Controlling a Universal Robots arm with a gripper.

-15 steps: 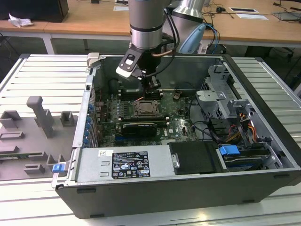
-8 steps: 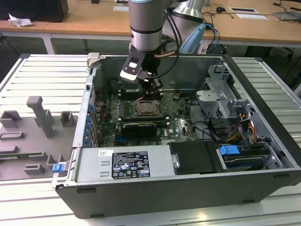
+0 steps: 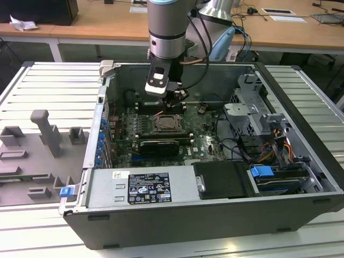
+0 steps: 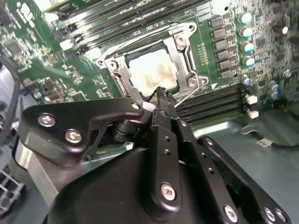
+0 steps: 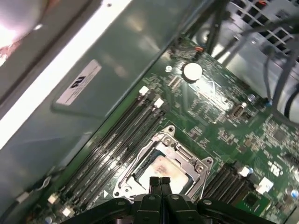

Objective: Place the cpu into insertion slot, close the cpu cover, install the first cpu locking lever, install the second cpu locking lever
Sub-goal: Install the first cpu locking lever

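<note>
The cpu (image 4: pixel 152 74) lies framed by the cpu cover (image 4: pixel 184 51). The end effector (image 5: pixel 159 182), pinched shut at the cover's edge, should press squarely and gently.

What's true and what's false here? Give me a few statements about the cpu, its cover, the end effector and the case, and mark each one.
1. The cpu lies in the insertion slot. True.
2. The cpu cover lies down around the cpu. True.
3. The end effector grips the cpu. False: its shut fingertips sit at the cover's edge, and the cpu lies in the slot.
4. The computer case is closed. False: its side is open, with the motherboard exposed.
</note>
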